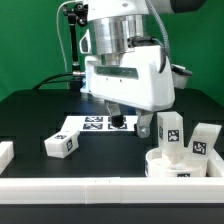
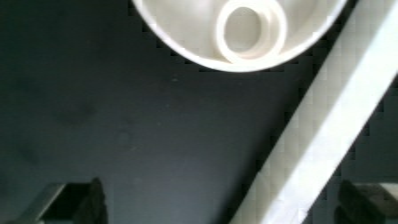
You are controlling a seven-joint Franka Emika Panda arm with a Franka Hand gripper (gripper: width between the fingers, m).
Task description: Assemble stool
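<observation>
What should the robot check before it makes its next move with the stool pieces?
1. Claw open: ok.
2. Nothing between its fingers: ok.
3. Seat in view: ok, on the exterior view's right.
4. Loose leg free to grab: ok, it lies alone on the exterior view's left.
5. Claw lined up over a piece: not ok, it hangs by the marker board.
6. Standing leg joined to the seat: cannot tell.
</observation>
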